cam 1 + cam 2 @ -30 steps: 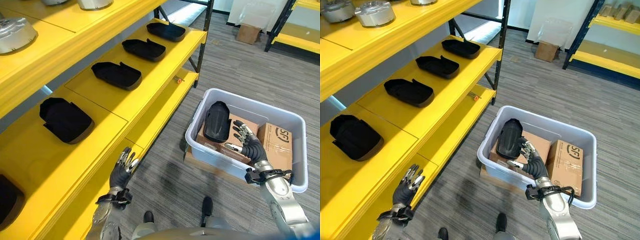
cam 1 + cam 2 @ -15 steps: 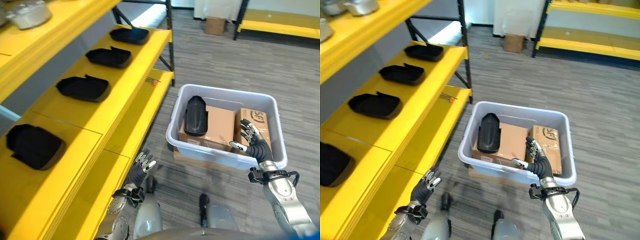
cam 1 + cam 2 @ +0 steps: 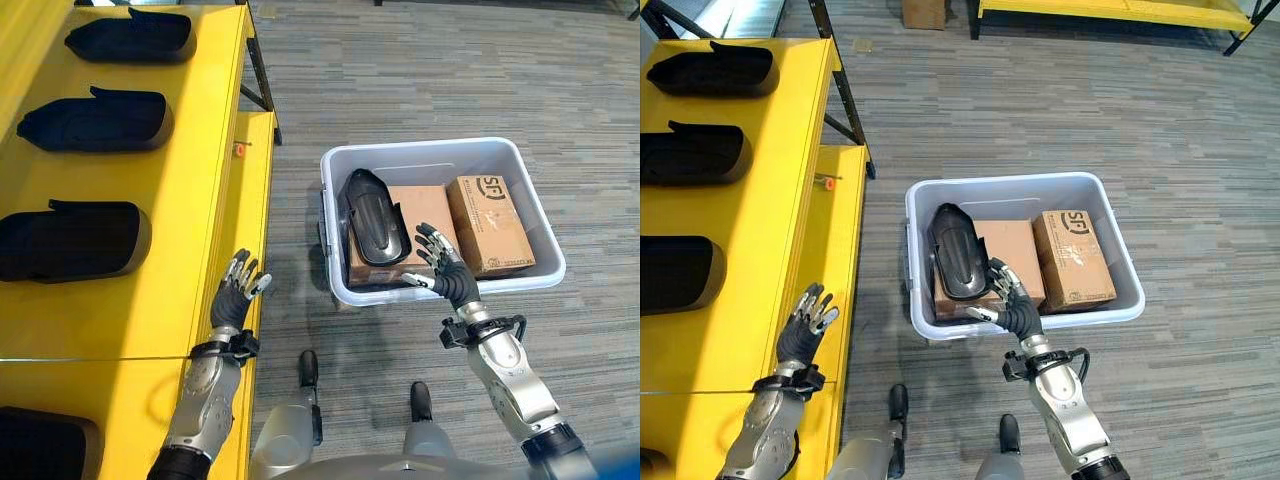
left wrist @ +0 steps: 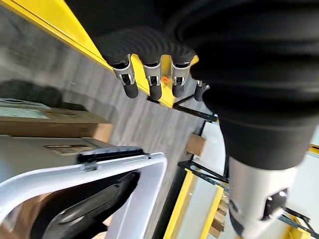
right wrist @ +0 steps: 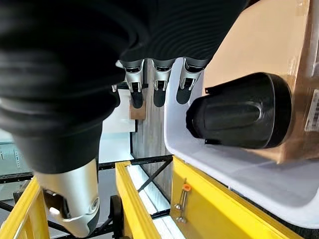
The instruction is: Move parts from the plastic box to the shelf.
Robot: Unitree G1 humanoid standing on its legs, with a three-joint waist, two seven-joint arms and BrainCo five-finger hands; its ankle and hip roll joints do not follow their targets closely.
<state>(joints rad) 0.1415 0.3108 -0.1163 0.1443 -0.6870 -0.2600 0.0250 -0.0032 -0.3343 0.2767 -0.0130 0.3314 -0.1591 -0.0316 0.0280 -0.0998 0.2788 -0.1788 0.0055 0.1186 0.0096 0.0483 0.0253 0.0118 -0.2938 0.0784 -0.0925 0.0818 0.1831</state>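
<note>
**Over the box now, nothing picked yet**

My view has swung since a second ago: I was looking along the shelf, and now I look almost straight down on the box [image 3: 538,262], which sits squarely before me on top of a carton. That is my whole body turning, not the box moving. My right robot hand [image 3: 447,277] was already over the near side of the box then; now it hovers above the near rim, fingers spread and straight, holding nothing. My left robot hand [image 3: 234,297] stays idle beside the shelf [image 3: 200,250] edge, fingers also straight and empty.

The part [image 3: 372,214] I want, a black moulded piece, lies in the box's left half, leaning across the top of a flat carton [image 3: 420,205]. A second carton [image 3: 488,223] stands beside it on the right. My right fingertips are just beside the part's near end but, as far as I can judge, not touching it.

So the task stands at the reach: I judge the next move is to close on the part and lift it clear.

For room, the box wall rises close on the part's left side, so I expect the grip to come from above or from the carton side. The shelf already carries at least four black parts [image 3: 75,240] in a row, with bare yellow surface between the third and fourth from the far end where this one could go. The floor between box and shelf is a narrow open strip.
</note>
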